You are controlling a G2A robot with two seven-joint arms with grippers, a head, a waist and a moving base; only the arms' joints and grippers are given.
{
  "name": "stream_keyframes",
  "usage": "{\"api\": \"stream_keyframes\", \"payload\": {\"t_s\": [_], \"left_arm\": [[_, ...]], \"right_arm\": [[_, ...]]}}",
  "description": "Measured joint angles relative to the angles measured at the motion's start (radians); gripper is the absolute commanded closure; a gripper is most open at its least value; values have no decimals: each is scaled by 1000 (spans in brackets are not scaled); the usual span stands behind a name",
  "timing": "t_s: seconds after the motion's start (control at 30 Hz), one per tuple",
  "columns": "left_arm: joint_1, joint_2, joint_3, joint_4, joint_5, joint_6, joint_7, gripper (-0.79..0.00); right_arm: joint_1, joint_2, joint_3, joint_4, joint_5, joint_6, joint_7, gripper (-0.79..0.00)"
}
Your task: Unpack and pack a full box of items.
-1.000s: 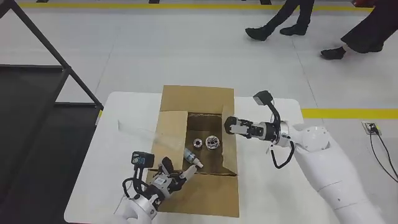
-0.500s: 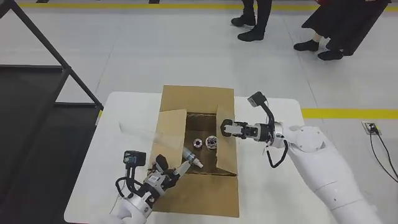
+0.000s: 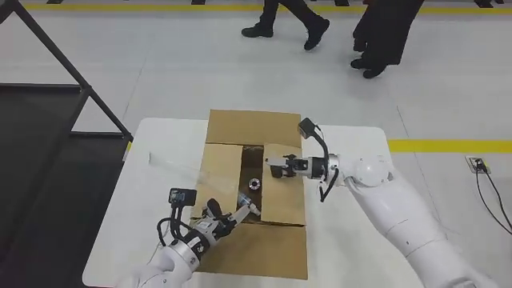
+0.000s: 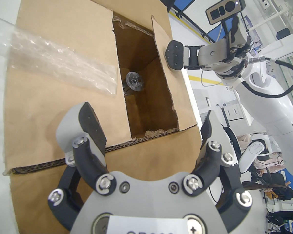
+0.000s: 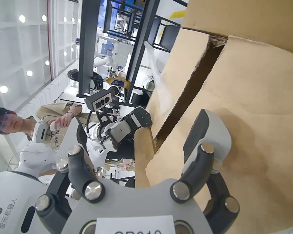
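An open cardboard box point(image 3: 252, 128) stands in the middle of the white table point(image 3: 344, 240). A silvery round part point(image 3: 254, 182) lies on its floor, seen too in the left wrist view point(image 4: 134, 81). My right gripper point(image 3: 274, 166) is open and rests against the box's right flap point(image 3: 282, 196), which leans over the opening; the flap's edge point(image 5: 142, 144) lies just beyond the fingertips. My left gripper point(image 4: 149, 127) is open and empty. It hovers by the front flap point(image 3: 256, 248) at the near end of the opening.
A clear plastic sheet point(image 3: 172, 168) lies across the left flap point(image 3: 218, 176) and onto the table, and shows in the left wrist view point(image 4: 58, 59). Bare tabletop lies on both sides of the box. People walk on the floor beyond the table.
My right gripper has moved left and pushed the right flap over the opening, hiding one of the two round parts. My left gripper stayed near the front flap, shifting slightly.
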Motion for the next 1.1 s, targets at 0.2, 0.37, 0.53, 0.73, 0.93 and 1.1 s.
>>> {"api": "stream_keyframes", "payload": {"t_s": [0.2, 0.37, 0.53, 0.73, 0.93, 1.1], "left_arm": [[-16, 0, 11, 29, -2, 6, -6, -785], [-28, -1, 21, 42, 0, 13, -11, -785], [-38, -1, 29, 46, 1, 22, -13, -785], [-35, 0, 24, 28, -1, 27, -1, -785], [-3, 3, -8, -26, -9, 18, 29, -785], [50, 8, -63, -102, -46, -1, 67, -785]], "right_arm": [[25, -29, -30, 77, -12, -16, -33, -785], [43, -44, -43, 120, -44, -25, -55, -785], [56, -56, -54, 137, -88, -23, -88, -785], [59, -64, -46, 134, -81, -52, -83, -785], [53, -63, -16, 119, -47, -109, -67, -785], [49, -60, 9, 107, -34, -133, -68, -785]]}}
